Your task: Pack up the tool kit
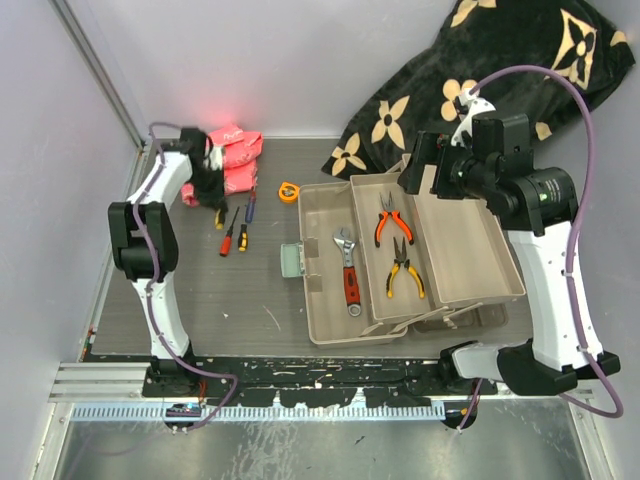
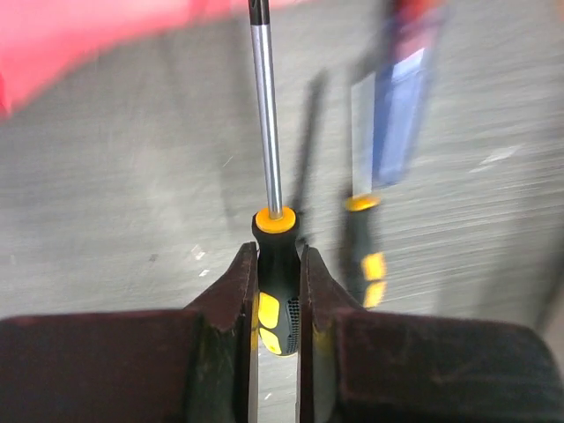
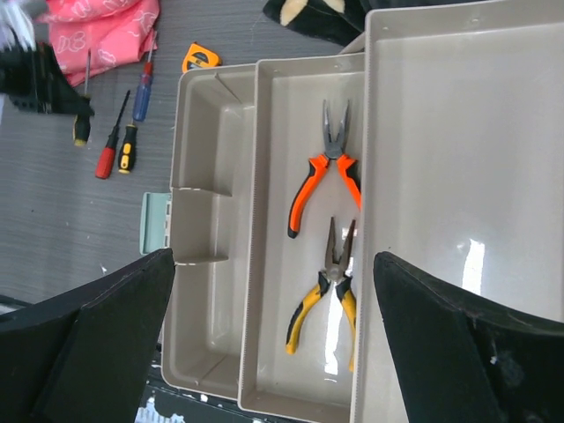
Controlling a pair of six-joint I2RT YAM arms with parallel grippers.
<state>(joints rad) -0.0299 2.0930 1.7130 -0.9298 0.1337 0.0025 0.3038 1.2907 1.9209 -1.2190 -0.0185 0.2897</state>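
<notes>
The tool kit's beige box (image 1: pixel 330 325) lies open at centre right. A red wrench (image 1: pixel 347 272) lies in its left compartment. Orange pliers (image 1: pixel 392 220) and yellow pliers (image 1: pixel 405 268) lie in the middle tray (image 3: pixel 273 370). My left gripper (image 2: pixel 278 273) is shut on the black-and-yellow handle of a screwdriver (image 2: pixel 277 247), low over the grey table at the far left (image 1: pixel 215 200). Two screwdrivers (image 1: pixel 236 235) and a blue-handled one (image 1: pixel 250 207) lie beside it. The orange tape measure (image 1: pixel 288 191) sits left of the box. My right gripper (image 3: pixel 273 326) hangs open above the trays.
A pink cloth (image 1: pixel 232 155) lies at the back left, just behind my left gripper. The black flower-patterned blanket (image 1: pixel 470 70) is heaped at the back right, behind the box. A pale green latch (image 1: pixel 292 261) sticks out from the box's left side.
</notes>
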